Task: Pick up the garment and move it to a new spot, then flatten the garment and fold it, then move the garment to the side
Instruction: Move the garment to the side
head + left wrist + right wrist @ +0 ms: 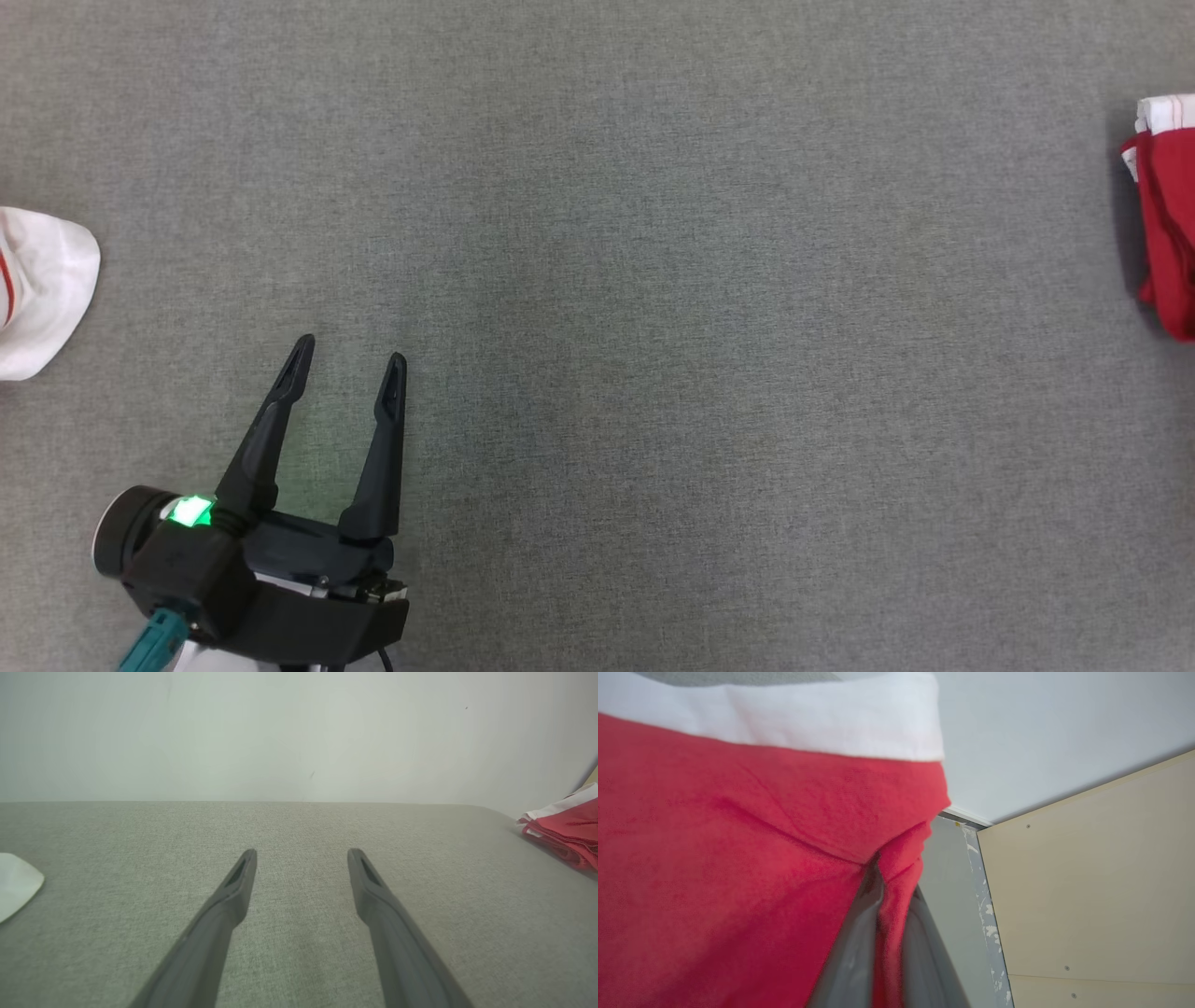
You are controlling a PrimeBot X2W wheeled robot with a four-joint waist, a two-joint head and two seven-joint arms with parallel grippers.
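The garment (1167, 210) is red with a white band and lies at the far right edge of the grey table in the head view. It also appears at the right edge of the left wrist view as the garment (567, 830). In the right wrist view my right gripper (889, 877) is shut on a fold of the red garment (738, 868), which hangs over its fingers. My left gripper (350, 350) stands open and empty above the table at the lower left, far from the garment. Its fingers (233, 891) point across bare cloth.
A white cloth (37, 289) with a red line lies at the table's left edge, also seen as the white cloth (16, 884). A pale wall (299, 732) stands behind the table. A beige panel (1087, 882) sits beyond the table's right end.
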